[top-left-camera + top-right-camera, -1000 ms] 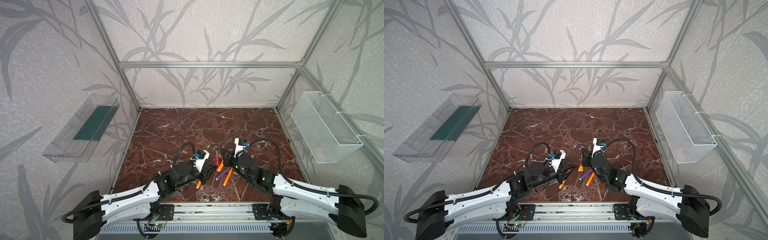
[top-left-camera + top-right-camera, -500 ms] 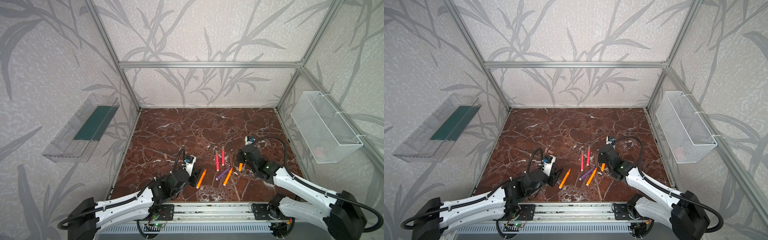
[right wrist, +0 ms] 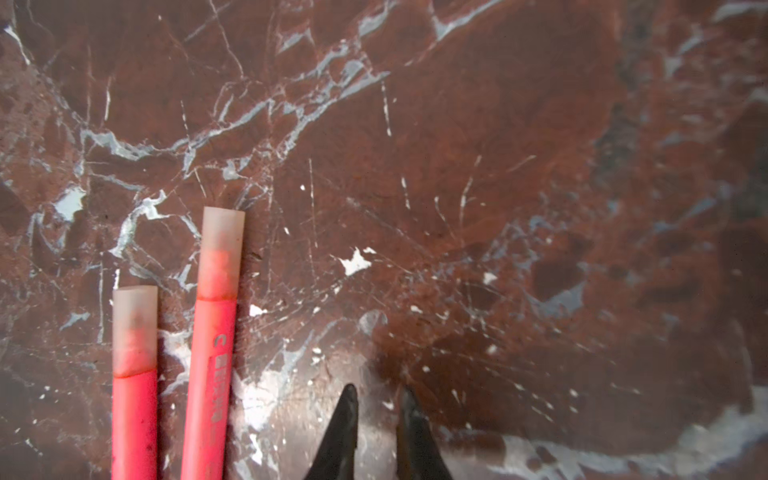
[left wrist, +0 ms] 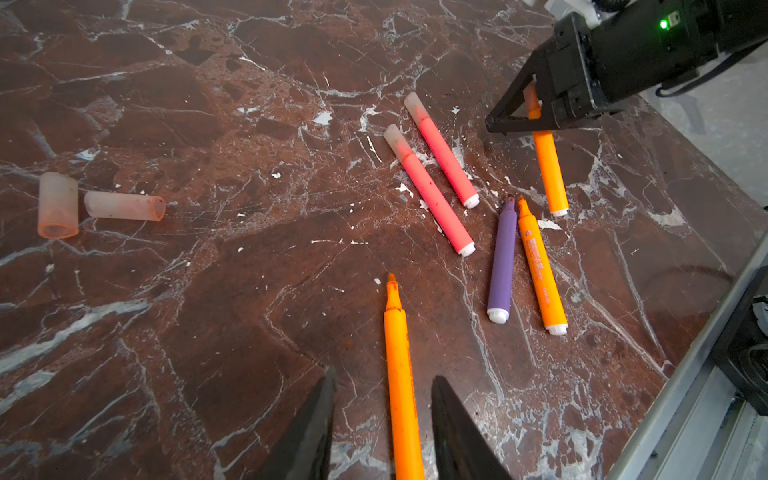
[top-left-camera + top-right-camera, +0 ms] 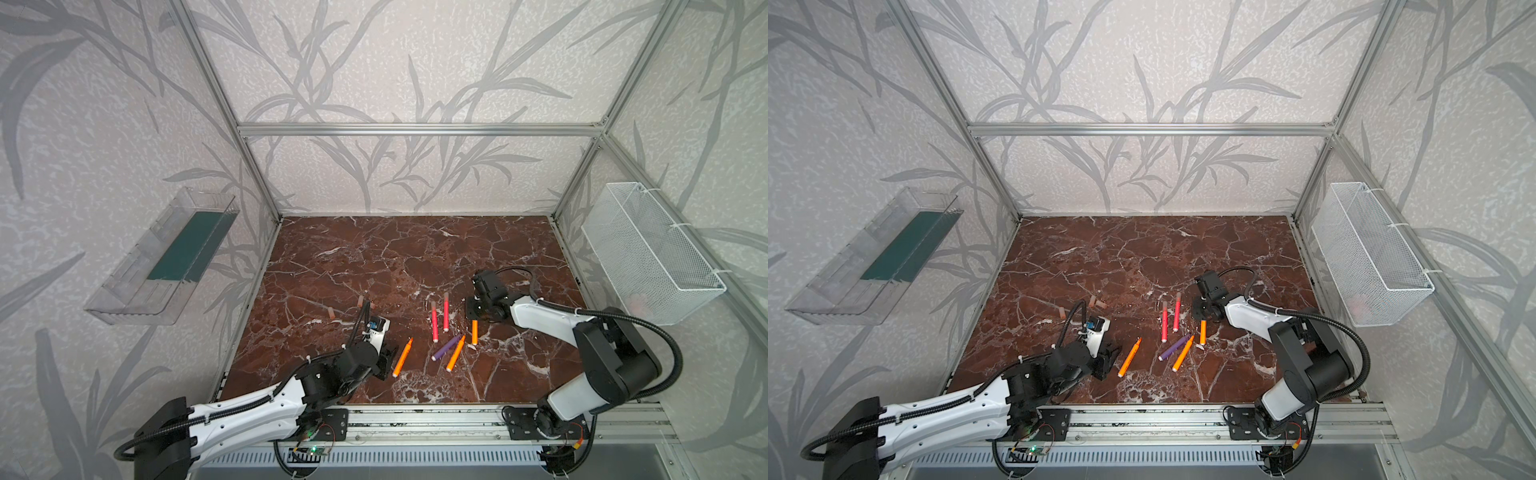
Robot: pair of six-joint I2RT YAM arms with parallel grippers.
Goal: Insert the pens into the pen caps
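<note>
Marble-pattern counter (image 5: 374,257), six pens lying near its front middle. Two pink-red pens (image 4: 433,201) side by side, each already wearing a translucent cap (image 3: 222,249); those two count as done. Purple pen (image 4: 502,257) and the orange pen (image 4: 540,270) just beside it both show bare tips. A second orange pen (image 4: 399,374), tip bare too, lies apart to the left. It lies ahead of and below the left fingers (image 4: 311,436), which stand open, not gripping. A third orange pen (image 4: 549,174) has its front end under the right arm's head; it is capped too. Right fingers (image 3: 340,432) closed, that pen's front end held between them. Three loose caps on the counter, well left of the pens: two loose caps close together (image 4: 124,205), a single cap (image 5: 331,312) a little apart in a top view. Judgement: two of six finished, at least three pens left to cap, a capped pen still in the right hand.
</note>
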